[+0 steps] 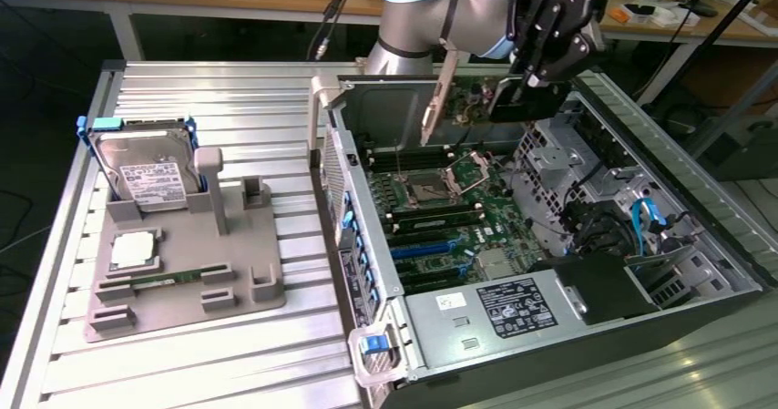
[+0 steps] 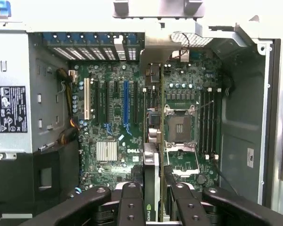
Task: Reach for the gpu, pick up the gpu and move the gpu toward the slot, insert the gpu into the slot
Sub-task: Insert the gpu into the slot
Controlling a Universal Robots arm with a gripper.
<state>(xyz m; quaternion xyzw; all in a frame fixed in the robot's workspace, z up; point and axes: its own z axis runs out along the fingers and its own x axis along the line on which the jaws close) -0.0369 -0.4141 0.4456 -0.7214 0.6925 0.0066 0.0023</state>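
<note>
My gripper point(image 1: 535, 76) hangs over the far end of the open computer case point(image 1: 364, 272), shut on the gpu point(image 1: 523, 107). The card is held up in the air, and its long pale bracket point(image 1: 435, 99) slants down toward the motherboard. In the wrist view the gpu point(image 2: 152, 155) is edge-on between my black fingers point(image 2: 131, 205), and its bracket point(image 2: 158, 47) reaches the case's rear openings. The blue slot point(image 2: 126, 101) lies on the green motherboard beside the card's line, apart from it. In the exterior view the slot point(image 1: 425, 245) is nearer the camera than the card.
The processor socket point(image 1: 435, 183) and black memory slots point(image 2: 208, 120) lie under the card. A power supply point(image 1: 511, 304) and drive cage point(image 1: 571, 168) crowd the case. On the exterior view's left, a grey fixture point(image 1: 243, 281) holds a hard drive point(image 1: 144, 168), a processor chip point(image 1: 134, 250) and a memory stick point(image 1: 170, 280).
</note>
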